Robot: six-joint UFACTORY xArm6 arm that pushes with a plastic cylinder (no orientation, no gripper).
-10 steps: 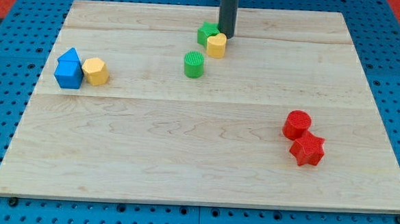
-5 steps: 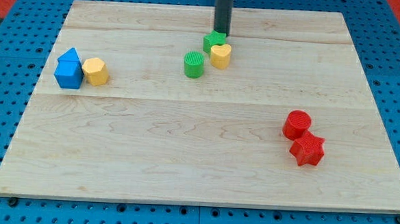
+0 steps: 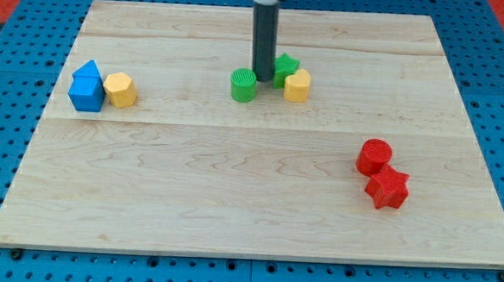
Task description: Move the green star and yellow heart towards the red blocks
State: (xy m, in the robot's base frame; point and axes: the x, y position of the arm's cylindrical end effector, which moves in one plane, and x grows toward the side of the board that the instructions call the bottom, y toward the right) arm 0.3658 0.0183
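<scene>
The green star [image 3: 285, 68] sits at the board's upper middle, with the yellow heart [image 3: 297, 86] touching its lower right. My tip [image 3: 263, 78] is down on the board just left of the green star, between it and the green cylinder [image 3: 244, 84]. The red cylinder [image 3: 375, 156] and the red star [image 3: 387, 188] lie together at the view's lower right, well away from the star and heart.
A blue block, a blue triangle [image 3: 87, 87] and a yellow hexagon [image 3: 120, 90] sit together at the view's left. The wooden board [image 3: 232, 200] rests on a blue pegboard.
My tip moved left and toward the camera, from behind the green star to its left side. The green star and yellow heart slid right and slightly toward the camera.
</scene>
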